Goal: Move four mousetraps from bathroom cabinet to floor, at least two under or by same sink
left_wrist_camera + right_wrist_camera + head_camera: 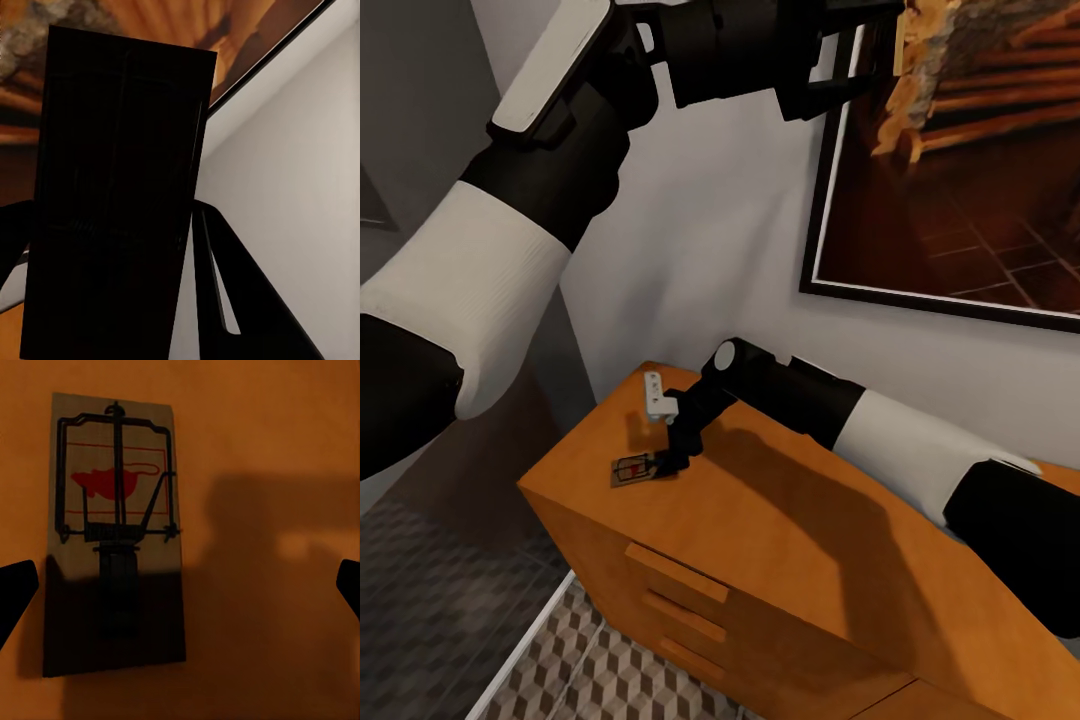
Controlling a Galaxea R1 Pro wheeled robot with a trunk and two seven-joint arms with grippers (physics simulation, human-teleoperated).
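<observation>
One mousetrap [632, 470], a tan wooden piece with a black wire bar and a red mouse print, lies flat near the left front corner of the orange-brown cabinet [810, 540]. My right gripper [672, 460] points down at the top just beside it and is open. In the right wrist view the mousetrap [112, 532] lies nearer one of the fingertips [15, 592], with nothing gripped. My left gripper [855, 60] is raised high in front of the framed picture. In the left wrist view a dark flat slab [112, 195], seemingly another mousetrap, sits between the left gripper's [112, 214] fingers.
A large framed picture [980, 150] hangs on the white wall behind the cabinet. Drawer fronts with slim handles [675, 572] face the cube-patterned bathroom floor [610, 670]. A pale strip [520, 650] divides it from a darker grey floor [430, 600] at the left.
</observation>
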